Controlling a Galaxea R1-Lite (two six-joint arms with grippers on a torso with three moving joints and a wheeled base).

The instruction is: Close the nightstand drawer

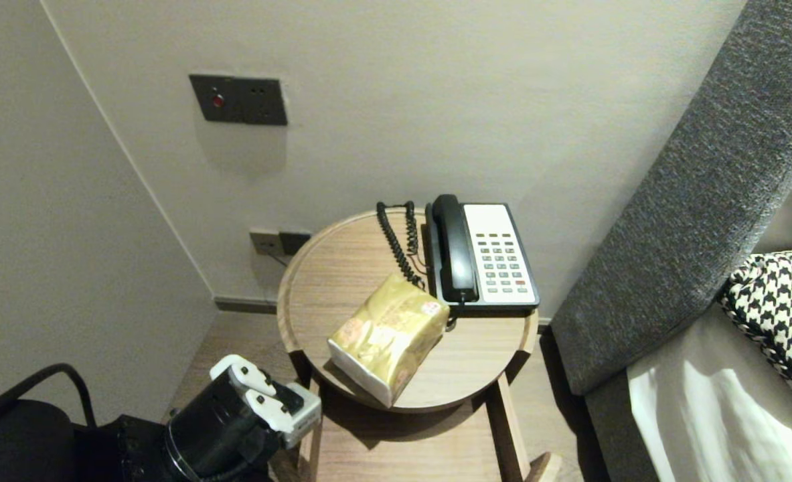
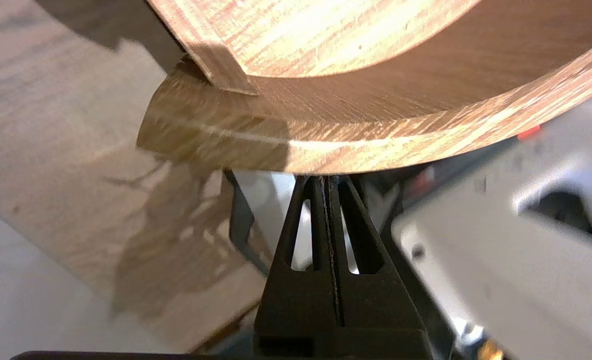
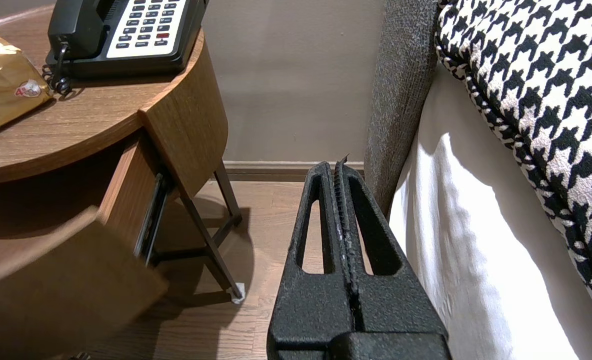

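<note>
A round wooden side table point(image 1: 288, 294) carries a black-and-white desk phone point(image 1: 496, 258) and a gold tissue pack point(image 1: 389, 335). Under its top, a drawer point(image 1: 409, 448) with a curved wooden front point(image 2: 376, 135) stands pulled out. My left arm point(image 1: 235, 428) reaches in low at the drawer's left side. The left gripper point(image 2: 327, 177) is shut and holds nothing; its tips sit right at the lower edge of the curved front, and contact cannot be told. My right gripper point(image 3: 338, 167) is shut and empty, parked low between the table and the bed.
A grey upholstered headboard point(image 1: 690, 221) and a bed with white sheets point(image 3: 476, 250) and a houndstooth pillow point(image 1: 784, 314) stand to the right. The wall close behind the table carries a switch panel point(image 1: 238, 100). The table's thin legs point(image 3: 210, 250) stand on wood flooring.
</note>
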